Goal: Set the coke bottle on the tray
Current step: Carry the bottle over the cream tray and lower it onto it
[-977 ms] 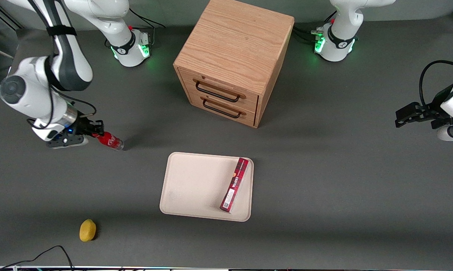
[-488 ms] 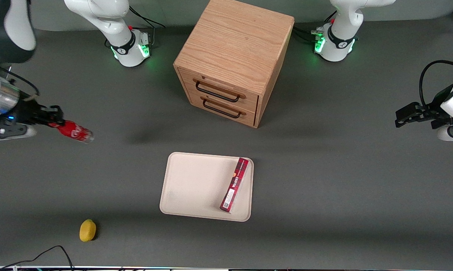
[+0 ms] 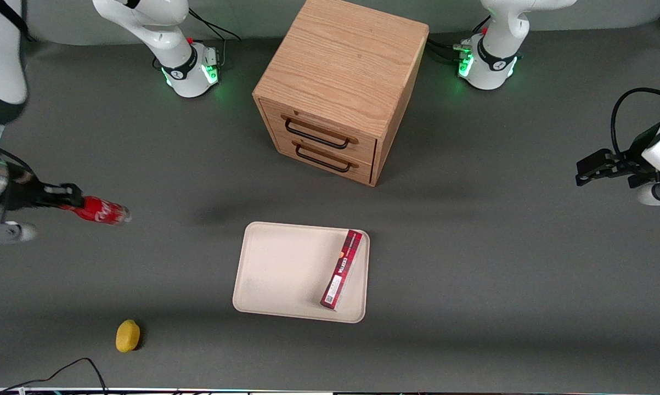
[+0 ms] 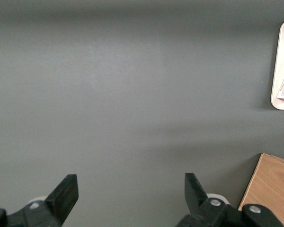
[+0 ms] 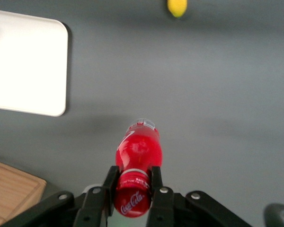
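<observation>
One pincer [image 5: 132,187] round Coca-Cola-scripted coke bottle [image 5: 136,158].

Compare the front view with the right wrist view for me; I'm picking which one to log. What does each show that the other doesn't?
Only the front view shows the red box lying on the tray, the cabinet's two drawers, the cable and the arm bases.

Only the right wrist view shows closely how the fingers clamp the neck of the bottle, near its cap.

Both show the end effector holding the bottle clear of the table, toward the working arm's end, with the tray, the lemon and part of the cabinet.
</observation>
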